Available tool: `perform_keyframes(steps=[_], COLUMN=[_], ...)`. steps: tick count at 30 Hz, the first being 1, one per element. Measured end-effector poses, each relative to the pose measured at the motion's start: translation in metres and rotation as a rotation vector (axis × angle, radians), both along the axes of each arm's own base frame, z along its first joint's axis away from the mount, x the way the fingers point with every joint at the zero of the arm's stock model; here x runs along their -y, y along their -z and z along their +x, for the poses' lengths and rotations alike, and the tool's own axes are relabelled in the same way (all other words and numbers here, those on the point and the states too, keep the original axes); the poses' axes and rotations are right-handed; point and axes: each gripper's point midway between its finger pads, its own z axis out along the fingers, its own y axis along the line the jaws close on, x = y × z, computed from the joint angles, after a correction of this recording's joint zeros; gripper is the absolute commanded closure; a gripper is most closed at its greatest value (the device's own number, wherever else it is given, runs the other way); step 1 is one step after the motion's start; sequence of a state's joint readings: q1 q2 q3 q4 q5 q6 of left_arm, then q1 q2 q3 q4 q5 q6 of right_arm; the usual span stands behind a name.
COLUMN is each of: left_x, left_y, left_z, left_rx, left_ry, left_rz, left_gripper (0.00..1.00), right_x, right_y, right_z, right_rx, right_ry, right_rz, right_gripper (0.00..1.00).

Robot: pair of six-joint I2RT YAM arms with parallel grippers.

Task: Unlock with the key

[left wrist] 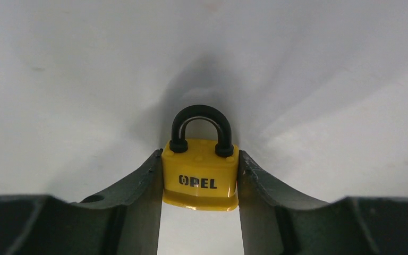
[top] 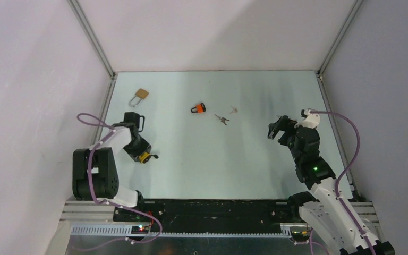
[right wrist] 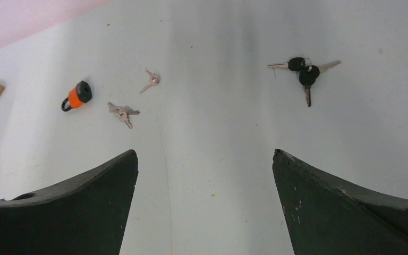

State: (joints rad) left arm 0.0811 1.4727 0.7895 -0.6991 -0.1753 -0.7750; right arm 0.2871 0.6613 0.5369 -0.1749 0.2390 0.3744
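Observation:
My left gripper [left wrist: 200,178] is shut on a yellow padlock [left wrist: 199,169] marked OPEL, its black shackle closed and pointing away from me. In the top view this gripper [top: 144,157] holds the padlock [top: 146,157] low at the left side of the table. My right gripper [right wrist: 204,159] is open and empty above the table's right side [top: 276,127]. A bunch of black-headed keys [right wrist: 304,71] lies ahead of it to the right. I can only partly see these keys in the top view.
An orange padlock [top: 197,108] lies mid-table with two small silver key bunches [top: 222,119] [top: 233,110] to its right. A brass padlock [top: 139,96] lies at the far left. Enclosure walls border the pale table [top: 207,159].

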Motion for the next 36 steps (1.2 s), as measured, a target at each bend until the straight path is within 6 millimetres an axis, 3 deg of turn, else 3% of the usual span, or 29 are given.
perform_keyframes(steps=[13, 16, 22, 26, 31, 36], left_x=[0.109, 0.132, 0.168, 0.180, 0.186, 0.190], left_y=[-0.040, -0.038, -0.016, -0.003, -0.003, -0.005], left_z=[0.066, 0.076, 0.082, 0.079, 0.081, 0.081], left_rx=[0.176, 0.184, 0.147, 0.123, 0.142, 0.171], left_ry=[0.326, 0.385, 0.472, 0.504, 0.510, 0.498], left_rz=[-0.037, -0.039, -0.049, -0.057, -0.078, -0.103], left_gripper=[0.84, 0.84, 0.81, 0.70, 0.51, 0.30], right_x=[-0.025, -0.031, -0.040, -0.048, -0.059, -0.066], right_y=[-0.007, 0.000, 0.024, 0.024, 0.022, 0.033], right_z=[0.003, 0.005, 0.013, 0.021, 0.031, 0.035], right_rx=[0.047, 0.021, -0.101, -0.141, -0.194, -0.270], right_ry=[-0.127, -0.156, -0.187, -0.203, -0.223, -0.235], right_rz=[0.060, 0.062, 0.050, 0.042, 0.030, 0.012], right_gripper=[0.00, 0.00, 0.00, 0.03, 0.05, 0.07])
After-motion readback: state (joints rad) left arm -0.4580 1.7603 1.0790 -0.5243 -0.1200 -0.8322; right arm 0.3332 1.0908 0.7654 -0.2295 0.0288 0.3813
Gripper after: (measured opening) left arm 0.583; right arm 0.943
